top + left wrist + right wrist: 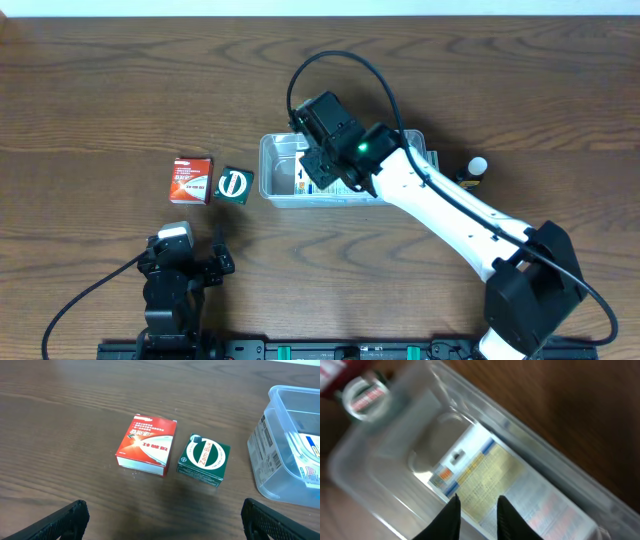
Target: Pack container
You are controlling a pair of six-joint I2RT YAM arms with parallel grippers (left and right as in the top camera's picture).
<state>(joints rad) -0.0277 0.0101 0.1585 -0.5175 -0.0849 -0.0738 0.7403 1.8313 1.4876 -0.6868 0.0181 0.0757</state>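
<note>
Right claw point(477, 506) hovers above the clear, colourless rectangular plastic container point(272, 152). Its two dark fingertips point(452, 510) stand a narrow gap apart, clamped on nothing that shows. Directly beneath them a white cardboard box with blue and orange print point(480, 472) lies flat on the container's floor. The wrist picture is blurred, so it cannot be told whether the tips touch it. Toward the left end, the container's floor looks bare.

The container sits near the middle of the brown wooden table point(100, 90), its long side running left to right. Just off its right end stands a small dark bottle with a white cap point(478, 167). To the container's left, near it but apart, two small boxes lie side by side. A green square cardboard box with a white ring emblem point(204, 459) is the closer one, and a red and white cardboard box point(147, 444) lies just left of that. Left claw point(165, 507) hovers on the near side of the pair, jaws spread wide and empty.

The step in hand looks like a drop-off, with one box lying in the container and two left on the table. The next move probably calls for the right arm to move clear of the container. The left claw could then reach forward, straddle the green box without nudging its red neighbour, and carry it right into the bare end.
</note>
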